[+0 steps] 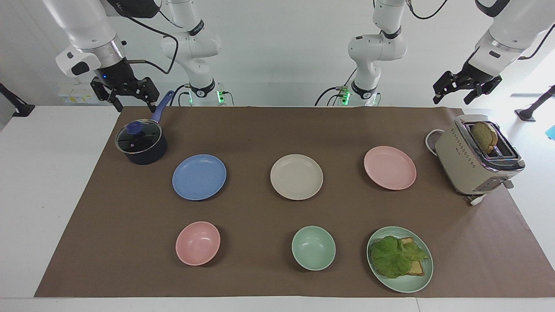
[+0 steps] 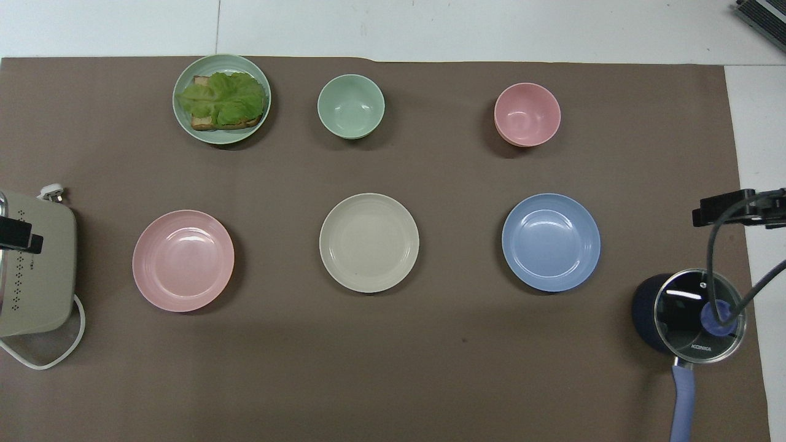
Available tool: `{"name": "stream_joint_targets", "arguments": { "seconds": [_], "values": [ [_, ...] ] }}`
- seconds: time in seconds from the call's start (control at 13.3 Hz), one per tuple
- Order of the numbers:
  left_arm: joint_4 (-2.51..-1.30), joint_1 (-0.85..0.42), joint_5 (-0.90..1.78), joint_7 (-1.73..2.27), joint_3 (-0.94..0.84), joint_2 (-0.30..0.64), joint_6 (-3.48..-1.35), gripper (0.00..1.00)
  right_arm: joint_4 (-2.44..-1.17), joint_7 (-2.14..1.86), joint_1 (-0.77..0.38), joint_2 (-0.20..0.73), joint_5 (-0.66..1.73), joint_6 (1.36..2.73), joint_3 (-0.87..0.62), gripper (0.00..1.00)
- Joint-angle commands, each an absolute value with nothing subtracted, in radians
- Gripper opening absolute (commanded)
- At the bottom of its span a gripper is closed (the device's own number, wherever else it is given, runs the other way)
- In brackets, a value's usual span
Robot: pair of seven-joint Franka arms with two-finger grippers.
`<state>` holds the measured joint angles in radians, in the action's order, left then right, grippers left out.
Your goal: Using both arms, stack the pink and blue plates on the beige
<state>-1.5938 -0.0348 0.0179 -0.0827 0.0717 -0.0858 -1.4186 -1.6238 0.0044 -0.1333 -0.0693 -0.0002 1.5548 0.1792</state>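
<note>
Grippers both wide and empty, left gripper [image 1: 466, 89] raised over toaster [image 1: 477, 160], right gripper [image 1: 125, 93] over saucepan [image 1: 142, 143], pink plate [image 1: 390, 167], beige plate [image 1: 296, 177], blue plate [image 1: 199, 177] apart in a row.

Pink plate [image 1: 390, 167], beige plate [image 1: 296, 177], blue plate [image 1: 199, 177] unstacked.

The facing view looks from high across the table toward the robots, whose bases stand at its top edge, and takes in the whole brown mat [image 1: 260, 130] with white table around it. The overhead view looks steeply down from above the robots' end, set closer, so the mat's edges nearest the robots are cut off. Both views share the beige plate [image 1: 296, 177] at the middle, the toaster [image 1: 472, 162] and the saucepan [image 1: 141, 142], shown half a turn apart.
</note>
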Motion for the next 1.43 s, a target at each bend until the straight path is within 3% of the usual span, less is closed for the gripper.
{"name": "stream_joint_targets", "arguments": {
  "seconds": [0.0,0.23,0.45,0.9,1.13,1.36],
  "values": [
    [-1.615,-0.04,0.028,-0.095,0.078,-0.104,-1.428,1.0,-1.632,-0.012,-0.12,-0.081,-0.002,1.562,0.17,1.0],
    [-1.659,-0.049,0.023,-0.094,0.08,-0.101,-1.462,1.0,-1.632,-0.012,-0.12,-0.081,-0.002,1.562,0.169,1.0],
    [-1.851,-0.035,0.023,-0.087,0.081,-0.113,-1.641,1.0,-1.632,-0.012,-0.12,-0.081,-0.002,1.562,0.169,1.0],
    [-2.092,0.005,0.025,-0.077,0.086,-0.094,-1.946,1.0,-1.632,-0.012,-0.12,-0.081,-0.002,1.562,0.169,1.0],
    [-2.115,0.009,0.023,-0.077,0.084,0.046,-2.045,1.0,-1.631,-0.012,-0.12,-0.081,-0.002,1.562,0.17,1.0],
    [-2.146,0.011,0.025,-0.075,0.084,0.09,-2.134,1.0,-1.631,-0.012,-0.12,-0.081,-0.002,1.562,0.17,1.0]
  ]
}}
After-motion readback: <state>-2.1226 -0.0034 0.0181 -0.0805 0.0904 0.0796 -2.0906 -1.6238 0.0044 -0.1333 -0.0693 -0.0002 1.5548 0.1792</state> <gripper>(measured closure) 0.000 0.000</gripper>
